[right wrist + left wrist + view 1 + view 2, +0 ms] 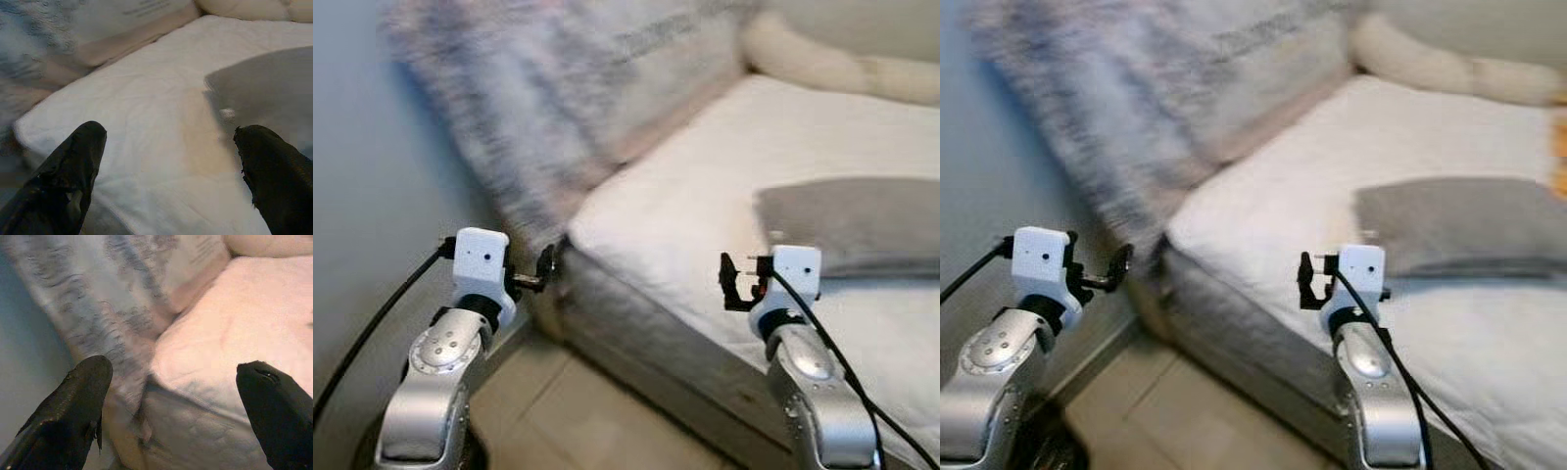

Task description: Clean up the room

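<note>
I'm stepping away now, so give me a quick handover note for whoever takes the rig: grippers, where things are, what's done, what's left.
Left gripper: open, empty, held off the bed's corner.
Right gripper: open, empty, over the white mattress.
Grey cushion lies flat on the bed ahead of the right gripper. Patterned cover drapes the bed's headboard.
Done: nothing held or visibly tidied.
Left: probably straighten the grey cushion and cover.

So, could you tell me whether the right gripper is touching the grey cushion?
Apart. In the right wrist view the right gripper is open, with white mattress between its fingers and the grey cushion beyond.
</note>
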